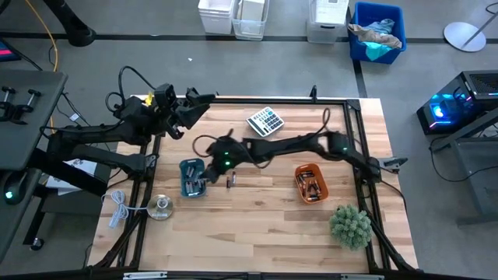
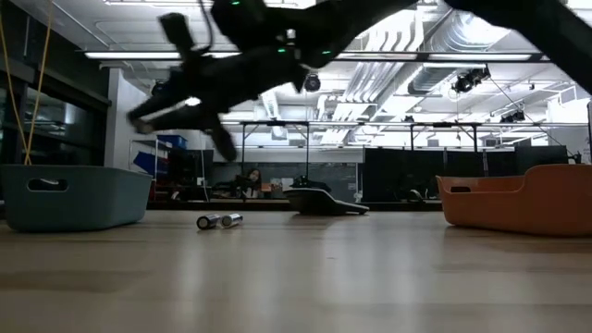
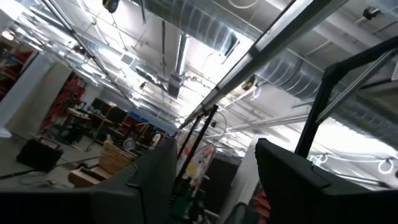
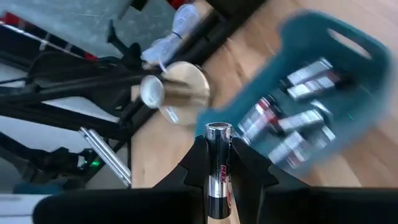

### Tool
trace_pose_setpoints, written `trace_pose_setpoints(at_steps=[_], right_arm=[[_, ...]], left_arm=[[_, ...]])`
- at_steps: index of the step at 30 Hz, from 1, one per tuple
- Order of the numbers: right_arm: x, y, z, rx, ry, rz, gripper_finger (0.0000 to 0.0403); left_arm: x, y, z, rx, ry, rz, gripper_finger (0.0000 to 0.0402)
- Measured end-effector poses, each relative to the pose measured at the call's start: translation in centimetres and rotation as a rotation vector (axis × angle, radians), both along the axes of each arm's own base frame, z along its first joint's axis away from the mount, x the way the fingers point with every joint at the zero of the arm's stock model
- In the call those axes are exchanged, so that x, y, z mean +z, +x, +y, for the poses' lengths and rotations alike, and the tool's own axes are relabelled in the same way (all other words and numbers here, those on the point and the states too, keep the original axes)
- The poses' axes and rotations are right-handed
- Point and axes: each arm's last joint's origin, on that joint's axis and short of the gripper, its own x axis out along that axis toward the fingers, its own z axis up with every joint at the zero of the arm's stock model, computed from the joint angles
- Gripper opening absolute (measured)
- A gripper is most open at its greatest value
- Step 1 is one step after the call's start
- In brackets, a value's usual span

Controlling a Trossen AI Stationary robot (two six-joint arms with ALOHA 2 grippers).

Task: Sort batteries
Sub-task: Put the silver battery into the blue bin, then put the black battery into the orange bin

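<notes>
My right gripper (image 1: 204, 182) reaches across the table to the blue tray (image 1: 191, 178) and is shut on one battery (image 4: 219, 133), dark with a silver end. The blue tray (image 4: 348, 56) holds several batteries (image 4: 292, 118). Two loose batteries (image 2: 219, 220) lie on their sides on the wood to the right of that tray (image 1: 231, 180). The orange tray (image 1: 310, 183) at the right also holds several batteries. My left gripper (image 3: 214, 186) is open, raised at the table's far left corner (image 1: 191, 109) and pointing upward at the ceiling. My right gripper pinches the battery's dark body (image 4: 219, 177) between its two fingers. The battery lies along the fingers, its silver end (image 4: 219, 130) sticking out past the fingertips. The fingers slant down toward the table's left side. The battery is clear of the table, beside the blue tray.
A grey calculator (image 1: 265, 121) lies at the far middle. A short metal cylinder on a round base and a coiled white cable (image 1: 118, 208) sit near the left edge, and a small green plant (image 1: 350, 225) at the near right. Bare wood lies between the two trays, except for the two loose batteries.
</notes>
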Motion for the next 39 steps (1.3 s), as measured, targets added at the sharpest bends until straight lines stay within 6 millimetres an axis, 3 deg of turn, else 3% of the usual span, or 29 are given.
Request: trace_pose_setpoints(at_steps=[3,8,15,20,26,30,34,39], right_arm=[[0.3,2.1,0.3,0.036,0.005,-0.03,0.0032],[-0.2,3.9,0.5,0.018,-0.019,-0.027,0.0045],[0.2,4.2,-0.1,0.024,-0.117,-0.049,0.0188],[0.9,2.8,-3.1,0.132,-0.106,0.031,0.0241],[2.5,-3.2,-7.3,0.172,-0.476,0.471,0.0246],[1.2,-8.1,-8.9,0.193,-0.492,0.672,0.0246],[-1.1,-14.9,-8.5,0.098,-0.396,0.751,0.0247],[-1.2,-23.7,-5.6,-0.117,-0.245,0.725,0.0247]], left_arm=[[-0.1,0.0,-0.1,-0.014,-0.012,0.007,0.0207],[-0.1,0.1,-0.1,-0.014,-0.013,0.015,0.0207],[-0.2,0.1,-0.1,-0.016,-0.014,0.017,0.0207],[-0.2,0.1,-0.1,-0.016,-0.013,0.017,0.0207],[-0.3,0.1,-0.1,-0.005,0.012,0.031,0.0207],[-0.6,0.3,0.0,0.003,0.012,0.071,0.0207],[-2.0,0.9,0.1,0.05,-0.045,0.246,0.0206],[-5.9,3.7,0.4,0.157,-0.123,0.809,0.0197]])
